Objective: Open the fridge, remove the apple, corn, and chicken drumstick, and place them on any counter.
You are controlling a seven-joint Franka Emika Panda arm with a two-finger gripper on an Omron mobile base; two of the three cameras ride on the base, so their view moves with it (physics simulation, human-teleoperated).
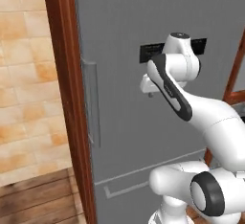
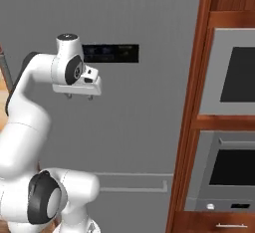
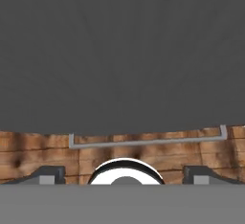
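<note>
Grey and matte, the fridge [image 1: 129,98] is shut, its long handle [image 1: 91,101] untouched, so every step remains. The gripper [image 2: 79,96] hangs empty, spread wide.

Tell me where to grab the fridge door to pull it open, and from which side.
Grip the long vertical handle near the fridge door's left edge, likely at mid-height. It stands proud of the door, so come straight from the front, fingers straddling the bar. The gripper hangs open, pointing down.

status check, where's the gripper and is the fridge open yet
Gripper open, empty, pointing down in front of the fridge. Door closed, handle untouched, off to the arm's left. Nothing in the way.
</note>
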